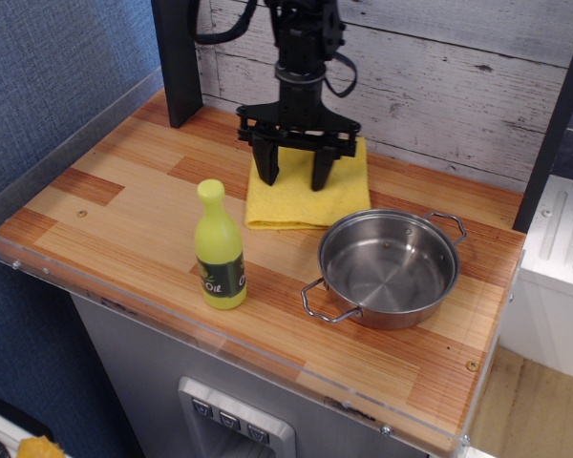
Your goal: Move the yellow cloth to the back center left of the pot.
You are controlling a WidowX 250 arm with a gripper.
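Observation:
The yellow cloth (304,198) lies flat on the wooden counter, behind and to the left of the pot (387,266), its right corner close to the pot's back rim. The pot is a shallow shiny steel pan with two wire handles, empty. My black gripper (294,176) hangs straight down over the cloth's back half. Its two fingers are spread apart, with the tips just above or touching the cloth and nothing between them.
A yellow-green oil bottle (220,248) stands upright at the front left of the cloth. A black post (177,57) stands at the back left. A grey plank wall (439,86) runs behind. A clear guard (67,143) edges the counter's left and front.

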